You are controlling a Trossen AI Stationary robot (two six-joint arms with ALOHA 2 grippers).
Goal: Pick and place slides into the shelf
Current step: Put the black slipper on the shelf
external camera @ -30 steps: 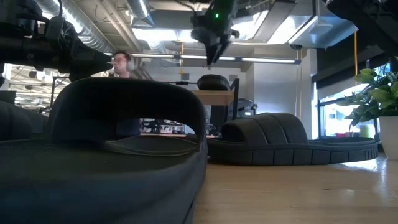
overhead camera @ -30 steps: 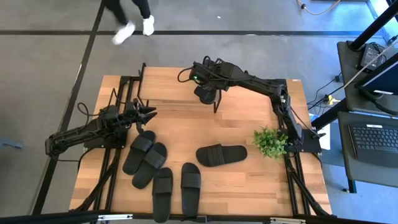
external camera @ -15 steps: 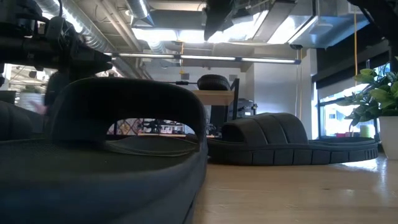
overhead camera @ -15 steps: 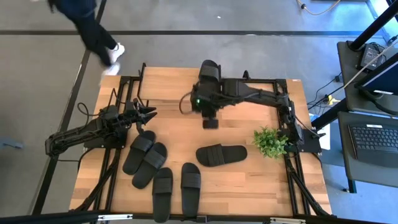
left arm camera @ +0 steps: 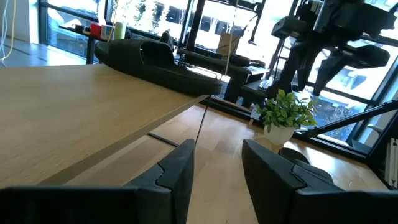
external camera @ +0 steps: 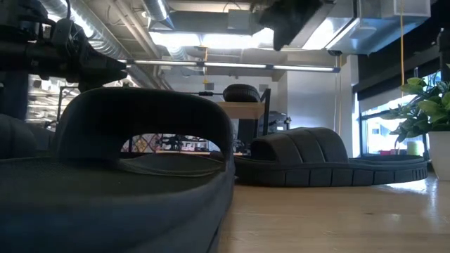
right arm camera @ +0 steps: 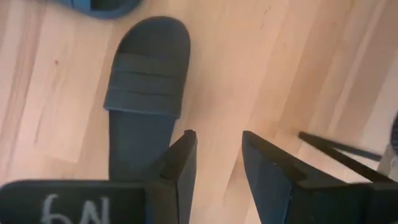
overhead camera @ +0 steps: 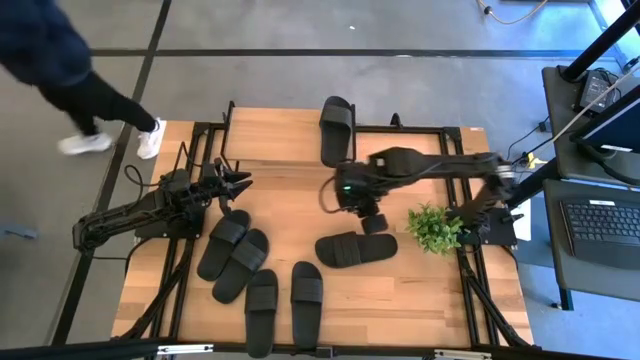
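One black slide (overhead camera: 337, 130) lies flat on the shelf's wooden top (overhead camera: 280, 140) at the table's far middle. Another slide (overhead camera: 356, 248) lies crosswise on the table, sole down. My right gripper (overhead camera: 370, 222) hovers well above its far edge, pointing steeply down, open and empty. In the right wrist view this slide (right arm camera: 148, 93) shows beyond the gripper (right arm camera: 217, 155), off to one side of it. Several more slides (overhead camera: 242, 264) lie together at the near left. My left gripper (overhead camera: 240, 182) waits open at the table's left, pointing level toward the shelf.
A small potted plant (overhead camera: 435, 228) stands right of the crosswise slide, close to my right arm. In the low view a slide (external camera: 140, 140) fills the foreground. A person walks on the floor beyond the table's far left corner (overhead camera: 70, 90).
My right gripper has swung from over the shelf's far part toward the table's near edge and right, sinking slightly and rolling about its own line, and now hangs over the crosswise slide. The slide on the shelf has stayed put. The person has walked leftward.
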